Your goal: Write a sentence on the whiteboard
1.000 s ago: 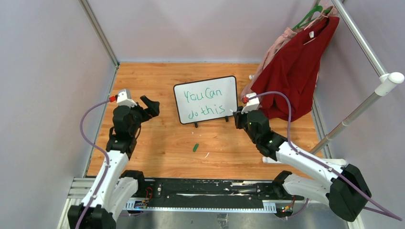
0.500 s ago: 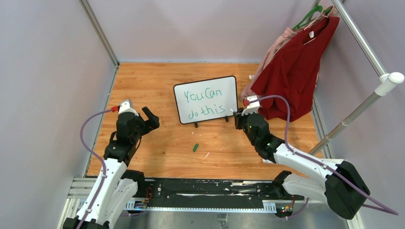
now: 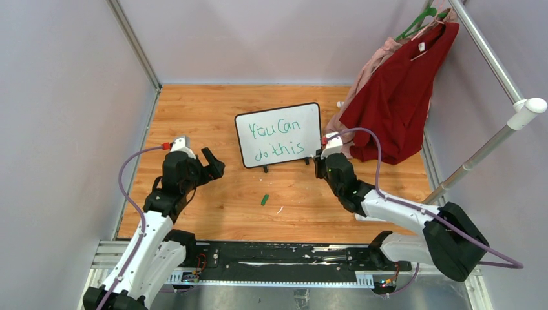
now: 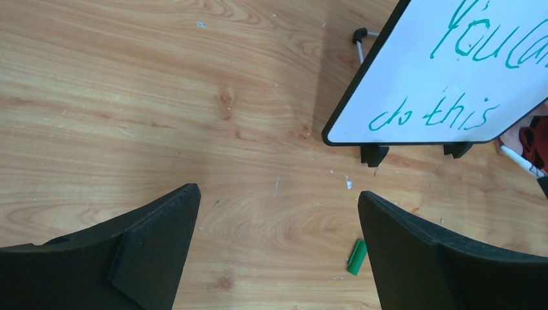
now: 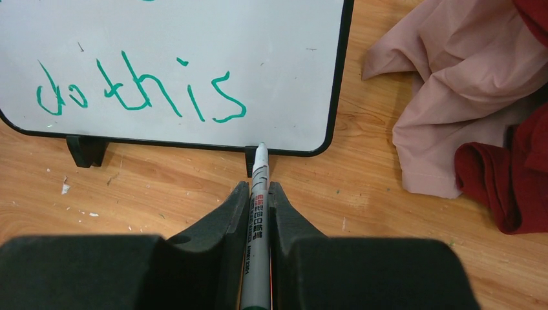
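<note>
We note a light-brown wood-grain tabletop [image 3: 213, 116]. Toward its back edge, a small white whiteboard with a black frame [image 3: 279, 134] stands on two black feet. A small green plastic piece [image 3: 264, 199] lies in front of it. A pale pink cloth [image 5: 452, 84] and a dark red garment [image 3: 394, 110] rest just right of the board.

pale walls [image 3: 258, 39], wooden floor [image 3: 213, 110], metal rail [image 3: 492, 58], red garment [image 3: 400, 97] hanging
</note>
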Controlling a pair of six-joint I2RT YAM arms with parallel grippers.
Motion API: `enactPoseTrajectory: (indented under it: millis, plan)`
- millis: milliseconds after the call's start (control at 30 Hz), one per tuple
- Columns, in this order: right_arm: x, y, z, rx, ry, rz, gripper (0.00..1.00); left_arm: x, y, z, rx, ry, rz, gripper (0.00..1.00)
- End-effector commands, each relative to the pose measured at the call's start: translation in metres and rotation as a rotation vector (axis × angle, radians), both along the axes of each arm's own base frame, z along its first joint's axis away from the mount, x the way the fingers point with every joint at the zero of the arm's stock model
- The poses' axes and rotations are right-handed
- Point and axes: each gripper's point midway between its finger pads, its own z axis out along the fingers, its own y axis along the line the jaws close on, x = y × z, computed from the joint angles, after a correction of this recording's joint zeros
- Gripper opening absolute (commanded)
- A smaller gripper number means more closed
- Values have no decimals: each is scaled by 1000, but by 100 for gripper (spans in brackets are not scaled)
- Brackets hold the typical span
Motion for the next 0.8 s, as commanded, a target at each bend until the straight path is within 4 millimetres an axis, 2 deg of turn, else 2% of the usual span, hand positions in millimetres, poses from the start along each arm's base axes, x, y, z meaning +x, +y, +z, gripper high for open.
enactPoseTrajectory:
  millis: [0, 400, 767]
  plan:
    - [16, 2, 21, 42, -56, -46, 0, 1, -10, 4, -22, -26, -50, 98]
    - [32, 7, 22, 35, -68, -88, 0, 2, -13, 4, -28, -25, -64, 98]
    - [39, 10, 19, 23, -65, -93, 0, 2, -14, 4, -32, -25, -71, 98]
